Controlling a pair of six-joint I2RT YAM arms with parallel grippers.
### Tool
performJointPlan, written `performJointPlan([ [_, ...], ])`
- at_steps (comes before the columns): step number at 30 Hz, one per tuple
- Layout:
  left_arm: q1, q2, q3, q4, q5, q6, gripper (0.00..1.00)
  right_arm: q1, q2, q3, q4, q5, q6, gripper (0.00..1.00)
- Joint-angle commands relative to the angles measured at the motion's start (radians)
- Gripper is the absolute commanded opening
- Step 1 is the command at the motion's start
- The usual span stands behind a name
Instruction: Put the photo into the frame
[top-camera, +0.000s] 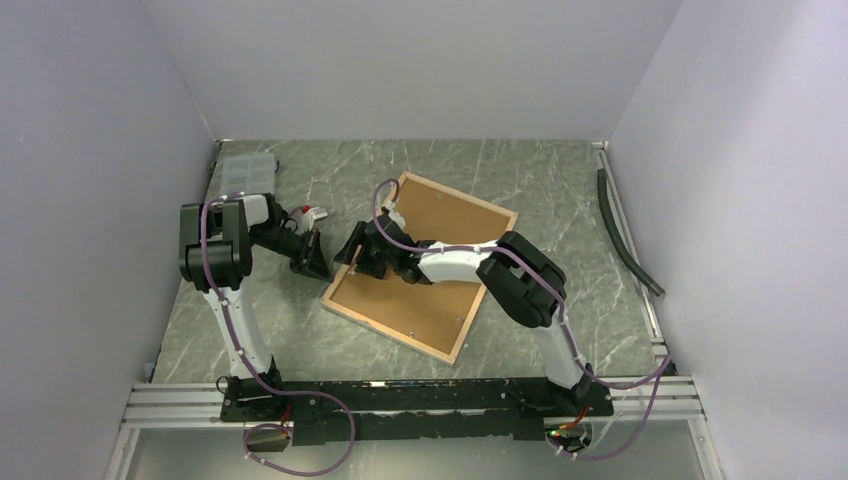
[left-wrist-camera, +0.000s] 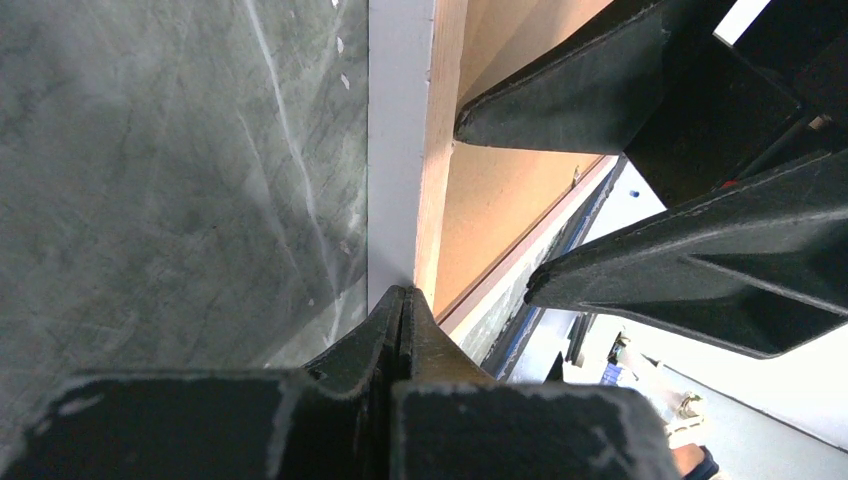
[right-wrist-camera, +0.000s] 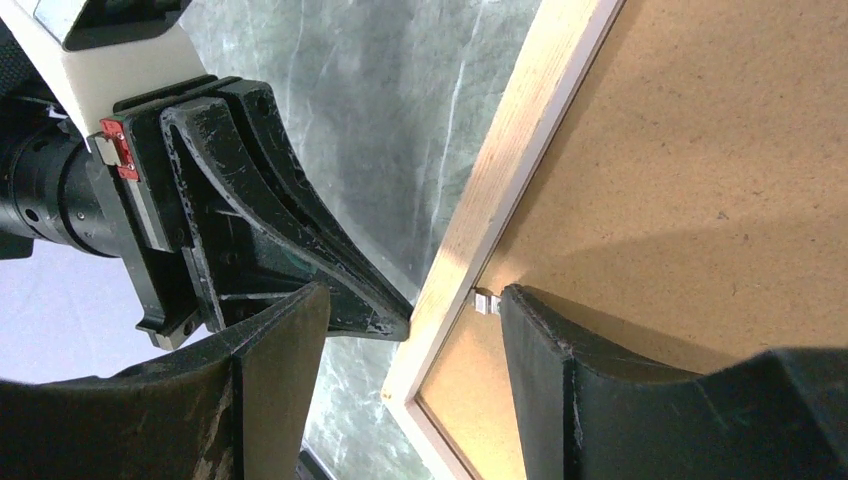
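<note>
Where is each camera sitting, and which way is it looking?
Top external: high up behind the arms, looking down at the table; both arms and the back-up frame show.
Left wrist: on the left arm, looking along the shut left fingers at the frame's edge; the open right fingers show too.
Right wrist: on the right arm, looking down past the right fingers, one on each side of the frame's wooden rim.
Shared: both wrist views show the left fingers' tip at that same edge.

Soft, even light from above fills the top view, and shadows there are faint. The table carries a mild sheen. In the right wrist view the right gripper throws a soft-edged shadow across the brown board.
</note>
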Motion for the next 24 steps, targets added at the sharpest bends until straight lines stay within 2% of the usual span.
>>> performJointPlan([
  [1,-0.013,0.03,-0.028,0.025,-0.097,0.062,0.02,0.0,0.006,0.048,-0.009,0.043,-0.052,0.67],
  [7,-0.01,-0.002,-0.013,-0.003,-0.095,0.066,0.04,-0.024,-0.127,-0.007,-0.025,0.024,-0.114,0.79],
  [12,-0.004,-0.038,0.078,-0.087,-0.086,0.065,0.18,-0.109,-0.371,-0.22,-0.086,0.02,-0.146,0.92],
  [15,0.004,-0.054,0.137,-0.1,-0.123,0.071,0.23,-0.199,-0.565,-0.342,-0.197,0.047,-0.161,0.99],
  [20,0.004,-0.03,0.162,-0.056,-0.221,0.061,0.24,-0.408,-0.882,-0.531,-0.398,0.107,-0.198,1.0],
  [24,-0.004,-0.009,0.132,-0.016,-0.254,0.056,0.21,-0.598,-1.037,-0.638,-0.484,0.082,-0.242,1.0],
])
